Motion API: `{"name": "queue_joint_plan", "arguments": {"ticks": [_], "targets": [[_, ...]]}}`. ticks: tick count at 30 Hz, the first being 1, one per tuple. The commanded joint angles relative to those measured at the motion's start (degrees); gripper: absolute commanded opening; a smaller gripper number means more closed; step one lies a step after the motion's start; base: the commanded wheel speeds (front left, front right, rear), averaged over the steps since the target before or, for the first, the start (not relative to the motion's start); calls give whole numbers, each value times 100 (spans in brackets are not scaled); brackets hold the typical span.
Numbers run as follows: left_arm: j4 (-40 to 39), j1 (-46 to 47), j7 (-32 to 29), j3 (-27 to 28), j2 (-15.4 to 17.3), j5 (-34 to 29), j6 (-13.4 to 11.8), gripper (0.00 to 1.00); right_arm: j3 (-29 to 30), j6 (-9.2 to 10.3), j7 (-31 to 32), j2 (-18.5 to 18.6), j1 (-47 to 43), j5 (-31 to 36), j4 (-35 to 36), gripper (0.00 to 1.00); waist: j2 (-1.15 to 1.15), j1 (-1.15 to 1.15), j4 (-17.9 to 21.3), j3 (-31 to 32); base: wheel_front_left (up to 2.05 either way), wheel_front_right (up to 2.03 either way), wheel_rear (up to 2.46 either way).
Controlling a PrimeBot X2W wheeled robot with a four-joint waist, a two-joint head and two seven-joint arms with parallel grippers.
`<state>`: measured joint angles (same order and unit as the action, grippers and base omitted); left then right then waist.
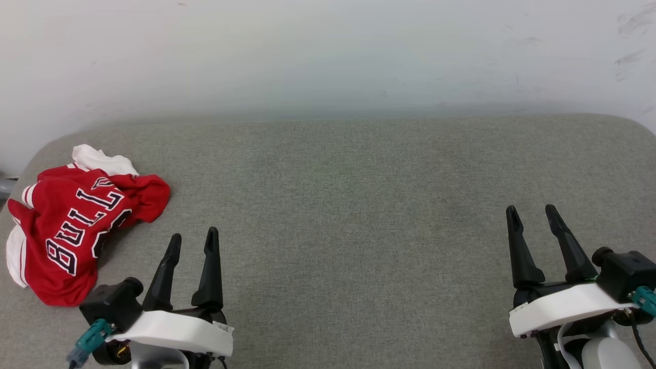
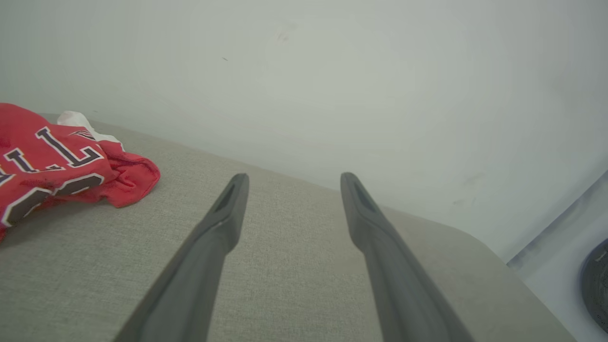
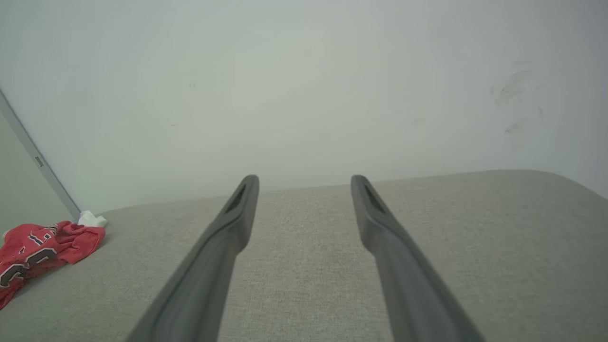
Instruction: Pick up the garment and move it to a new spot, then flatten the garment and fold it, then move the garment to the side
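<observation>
The garment (image 1: 77, 225) lies crumpled at the far left of the grey cushioned surface (image 1: 348, 205), red with white sleeve parts and black "BULLS" lettering showing. It also appears at the left of the left wrist view as the garment (image 2: 61, 166) and small at the lower left of the right wrist view as the garment (image 3: 38, 251). My left gripper (image 1: 193, 240) is open, a short way to the right of the garment and not touching it. My right gripper (image 1: 530, 211) is open far to the right, with nothing between its fingers.
A pale wall (image 1: 328, 56) rises directly behind the surface. The surface has rounded back corners, one at the right (image 1: 630, 125) and one at the left near the garment. A wide stretch of bare grey fabric lies between the two grippers.
</observation>
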<state>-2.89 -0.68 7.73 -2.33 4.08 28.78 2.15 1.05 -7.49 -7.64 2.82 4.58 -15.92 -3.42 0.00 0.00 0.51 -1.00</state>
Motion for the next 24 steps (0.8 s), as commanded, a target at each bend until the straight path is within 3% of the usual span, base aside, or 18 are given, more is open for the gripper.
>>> {"name": "queue_joint_plan", "arguments": {"ticks": [1,10,24], "targets": [[-73,17,69,-162,136,-295,-147,100,16,0,-72,10,68,288,84,100,0,0,6,0,0,0,0],[14,49,200,-748,511,-878,-814,100,84,0,-211,10,27,968,-56,100,0,0,29,-2,0,0,0],[-107,112,377,-1223,742,-1297,-1334,100,28,0,-379,10,64,1681,-34,100,0,0,48,-23,0,0,0]]}}
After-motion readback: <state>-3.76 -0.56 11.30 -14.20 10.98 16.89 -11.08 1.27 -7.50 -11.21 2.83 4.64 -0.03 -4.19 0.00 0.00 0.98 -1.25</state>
